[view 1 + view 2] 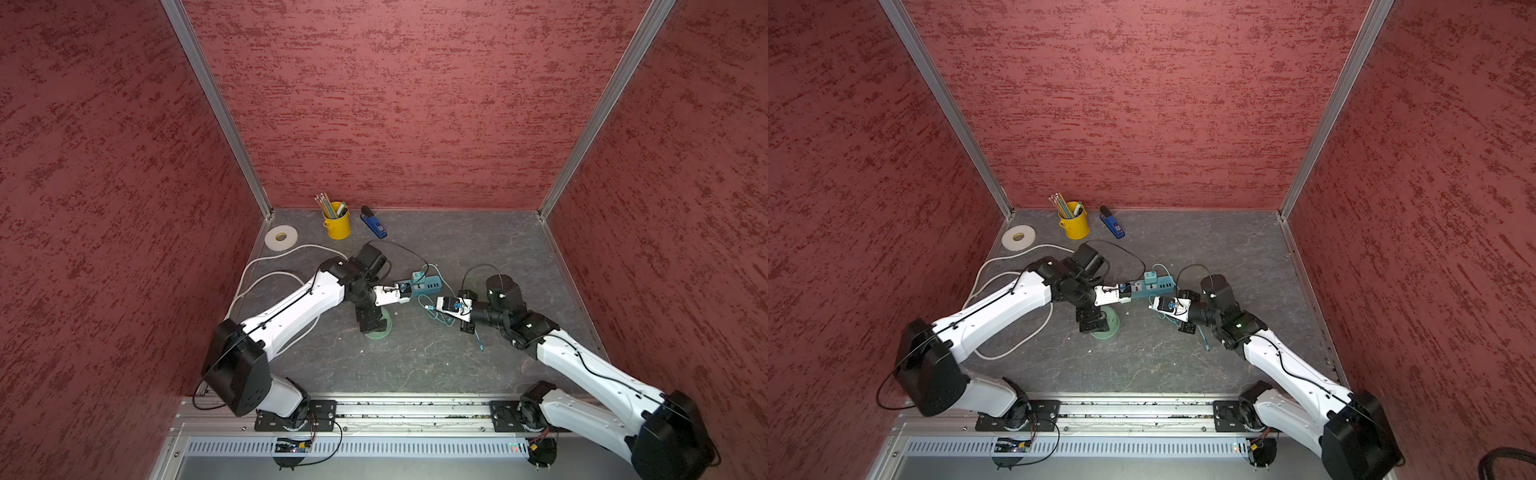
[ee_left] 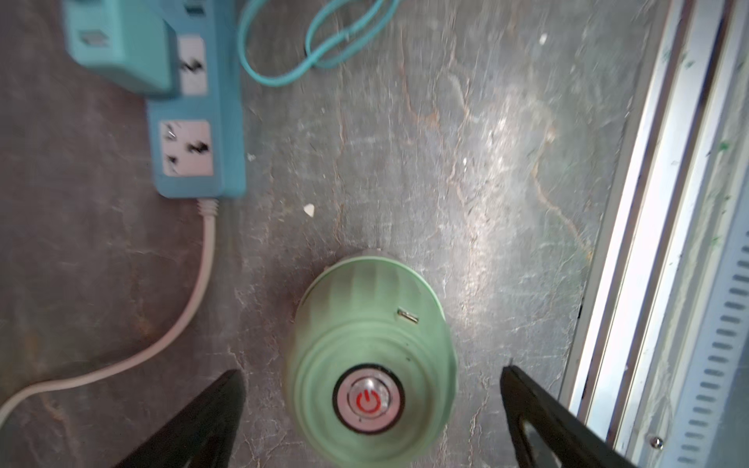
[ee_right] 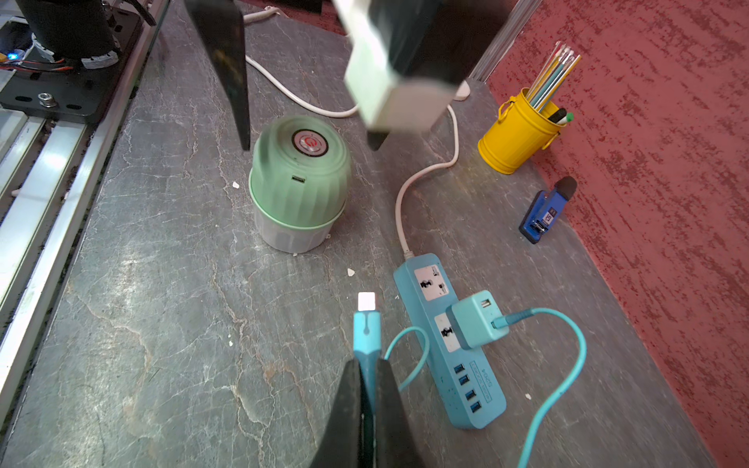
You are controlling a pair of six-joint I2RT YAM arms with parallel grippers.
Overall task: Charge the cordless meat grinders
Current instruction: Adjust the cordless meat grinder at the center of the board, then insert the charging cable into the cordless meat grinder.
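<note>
The mint-green cordless meat grinder [image 3: 300,190] stands upright on the grey table, with its silvery button [image 2: 368,399] showing a red power sign. Its small charging port [image 3: 298,179] faces my right wrist camera. My left gripper [image 2: 371,370] hangs open right above it, one finger on each side and neither touching. In both top views only the grinder's rim [image 1: 382,334] shows under that gripper. My right gripper [image 3: 368,364] is shut on the teal cable's plug [image 3: 367,324], whose white tip points toward the grinder from a short way off. The cable runs to a teal adapter [image 3: 476,320] plugged into the power strip [image 3: 446,377].
A yellow pencil cup [image 1: 337,226], a blue stapler [image 1: 373,222] and a white tape roll [image 1: 281,237] sit near the back wall. The strip's white cord [image 1: 266,278] loops behind my left arm. A metal rail [image 1: 395,409] runs along the front edge. Red walls close in three sides.
</note>
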